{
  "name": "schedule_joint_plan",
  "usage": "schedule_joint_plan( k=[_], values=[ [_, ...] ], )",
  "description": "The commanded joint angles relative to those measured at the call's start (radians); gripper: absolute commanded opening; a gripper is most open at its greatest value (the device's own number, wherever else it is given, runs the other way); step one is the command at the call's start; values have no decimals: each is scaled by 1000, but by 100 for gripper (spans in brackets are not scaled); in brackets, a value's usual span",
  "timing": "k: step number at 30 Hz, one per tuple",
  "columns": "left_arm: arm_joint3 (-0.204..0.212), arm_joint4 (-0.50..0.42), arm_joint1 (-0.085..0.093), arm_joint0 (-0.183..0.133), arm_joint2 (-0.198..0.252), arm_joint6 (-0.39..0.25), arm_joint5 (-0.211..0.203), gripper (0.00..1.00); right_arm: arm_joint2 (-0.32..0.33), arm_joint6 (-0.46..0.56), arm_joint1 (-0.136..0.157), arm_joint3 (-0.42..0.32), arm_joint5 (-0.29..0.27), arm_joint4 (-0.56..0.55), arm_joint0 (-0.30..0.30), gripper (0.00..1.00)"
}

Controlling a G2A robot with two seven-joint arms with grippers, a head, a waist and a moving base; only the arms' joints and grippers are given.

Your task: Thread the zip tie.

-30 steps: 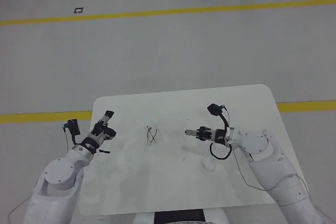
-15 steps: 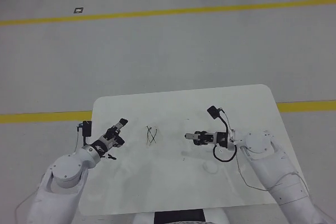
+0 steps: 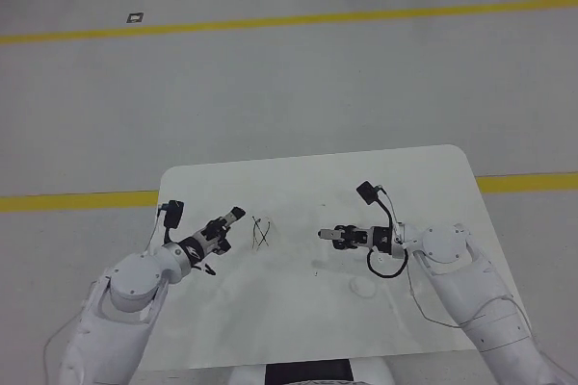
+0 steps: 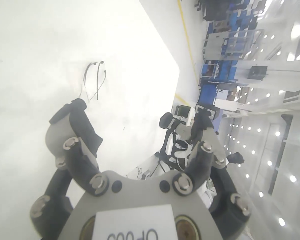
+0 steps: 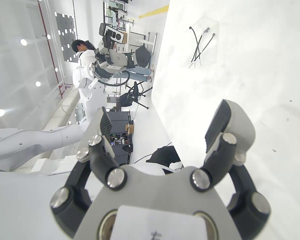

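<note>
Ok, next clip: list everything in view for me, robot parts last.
zip ties: about three, dark, crossed in a small pile mid-table, between the two grippers
table: one, white, under both arms
floor lines: two, yellow, on the grey floor around the table
left gripper: one, black and grey, open, close beside the pile, holding nothing
right gripper: one, black and grey, open, farther off on the pile's other side, holding nothing
</note>
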Motion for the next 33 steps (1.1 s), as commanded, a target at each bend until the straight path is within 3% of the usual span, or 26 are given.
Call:
schedule_joint_plan(
  k=[1,12,17,20,25,27,33],
  values=[
    [22,2,-3,-31,28,22,-2,100,0,0,0,0,0,0,0,100],
    [24,13,-3,-36,38,23,-4,100,0,0,0,0,0,0,0,100],
    [82,50,-2,-103,88,-22,-2,100,0,0,0,0,0,0,0,100],
    [129,73,-6,-161,132,-35,-2,100,0,0,0,0,0,0,0,100],
    [203,181,-17,-247,207,-59,-2,100,0,0,0,0,0,0,0,100],
    [226,185,-25,-265,221,-61,-2,100,0,0,0,0,0,0,0,100],
    [226,185,-25,-265,221,-61,-2,100,0,0,0,0,0,0,0,100]
  ],
)
